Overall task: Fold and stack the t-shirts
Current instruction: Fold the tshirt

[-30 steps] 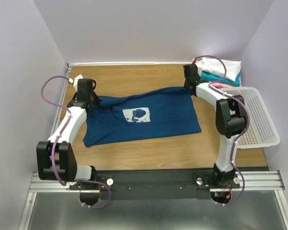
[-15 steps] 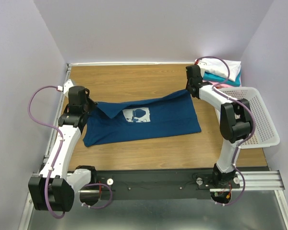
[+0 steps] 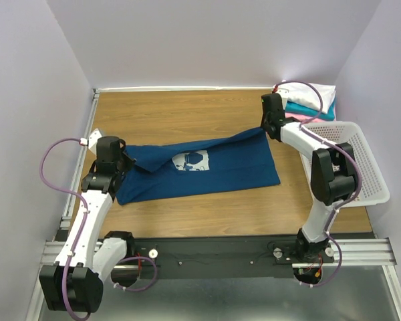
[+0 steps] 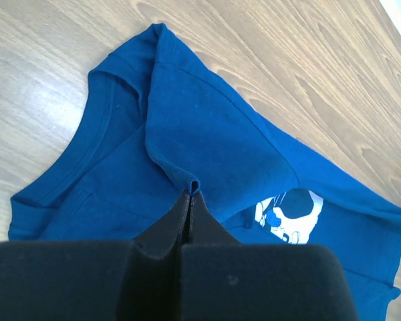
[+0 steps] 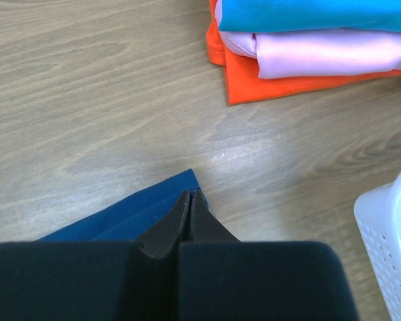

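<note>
Far desk [image 3: 180,110] strip behind navy t-shirt [image 3: 227,170] open – rt side blocked by perforated basket [image 3: 371,174] & folded t-shirt stack [image 3: 319,100] at far corner.

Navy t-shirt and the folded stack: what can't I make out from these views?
Navy t-shirt: near part, left wrist view, hidden behind the body of the left pincer.
Folded stack: upper layers, right wrist view, cut off by the top edge.
Right pincer: grip point, top view, hidden under the wrist.
Basket: only a corner, right wrist view, right edge.
</note>
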`<state>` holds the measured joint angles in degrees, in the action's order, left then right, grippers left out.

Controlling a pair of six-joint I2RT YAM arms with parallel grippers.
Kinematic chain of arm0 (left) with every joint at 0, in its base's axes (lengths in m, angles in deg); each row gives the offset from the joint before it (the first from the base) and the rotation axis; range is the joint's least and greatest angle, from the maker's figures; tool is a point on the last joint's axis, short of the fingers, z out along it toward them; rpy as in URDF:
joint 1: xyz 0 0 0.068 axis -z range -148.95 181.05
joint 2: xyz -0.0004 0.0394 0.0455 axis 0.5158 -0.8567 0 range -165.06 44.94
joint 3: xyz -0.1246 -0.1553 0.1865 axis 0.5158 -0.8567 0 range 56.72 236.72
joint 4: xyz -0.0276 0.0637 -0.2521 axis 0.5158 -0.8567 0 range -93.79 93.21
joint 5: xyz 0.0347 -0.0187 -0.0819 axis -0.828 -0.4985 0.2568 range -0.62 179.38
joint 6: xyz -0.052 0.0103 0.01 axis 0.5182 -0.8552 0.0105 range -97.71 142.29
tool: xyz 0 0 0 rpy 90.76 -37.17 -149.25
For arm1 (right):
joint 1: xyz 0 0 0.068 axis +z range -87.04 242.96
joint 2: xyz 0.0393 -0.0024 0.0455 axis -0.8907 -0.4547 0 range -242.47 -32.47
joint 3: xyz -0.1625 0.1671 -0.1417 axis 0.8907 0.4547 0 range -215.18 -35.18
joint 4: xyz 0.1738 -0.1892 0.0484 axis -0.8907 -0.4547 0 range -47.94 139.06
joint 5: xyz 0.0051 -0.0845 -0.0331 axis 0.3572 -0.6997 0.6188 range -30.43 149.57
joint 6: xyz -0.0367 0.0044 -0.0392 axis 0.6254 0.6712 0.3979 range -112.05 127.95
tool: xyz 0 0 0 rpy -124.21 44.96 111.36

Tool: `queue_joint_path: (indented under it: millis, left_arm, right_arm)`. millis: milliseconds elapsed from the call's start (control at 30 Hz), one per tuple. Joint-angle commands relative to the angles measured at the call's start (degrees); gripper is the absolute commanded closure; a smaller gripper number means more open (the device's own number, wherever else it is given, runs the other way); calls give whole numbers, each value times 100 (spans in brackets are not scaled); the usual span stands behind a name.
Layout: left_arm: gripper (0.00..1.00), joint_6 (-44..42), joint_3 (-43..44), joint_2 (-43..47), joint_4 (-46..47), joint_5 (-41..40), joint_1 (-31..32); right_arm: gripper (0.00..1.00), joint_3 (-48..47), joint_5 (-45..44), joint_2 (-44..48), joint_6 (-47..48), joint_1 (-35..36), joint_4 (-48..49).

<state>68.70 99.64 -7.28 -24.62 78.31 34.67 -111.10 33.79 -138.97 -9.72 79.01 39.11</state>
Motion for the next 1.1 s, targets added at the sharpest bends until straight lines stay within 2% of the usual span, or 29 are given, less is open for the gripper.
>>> queue_joint_path:
  millis: [0, 333, 567, 933, 1067]
  left_arm:
    - [100, 192, -81, 300, -240, -299, 34]
    - [100, 421, -459, 573, -354, -361, 34]
    - [100, 518, -653, 485, -161, -300, 34]
    - [100, 492, -837, 564, 33, -9, 34]
    - [100, 641, -908, 897, -46, 280, 60]
  right_arm:
    - [99, 261, 90, 410, 89, 21, 38]
    - [99, 569, 222, 771, 71, 21, -85]
    - [99, 1394, 135, 1262, -201, 21, -270]
    - [99, 1967, 433, 1325, -659, 21, -525]
    - [99, 1993, 285, 1167, -738, 12, -516]
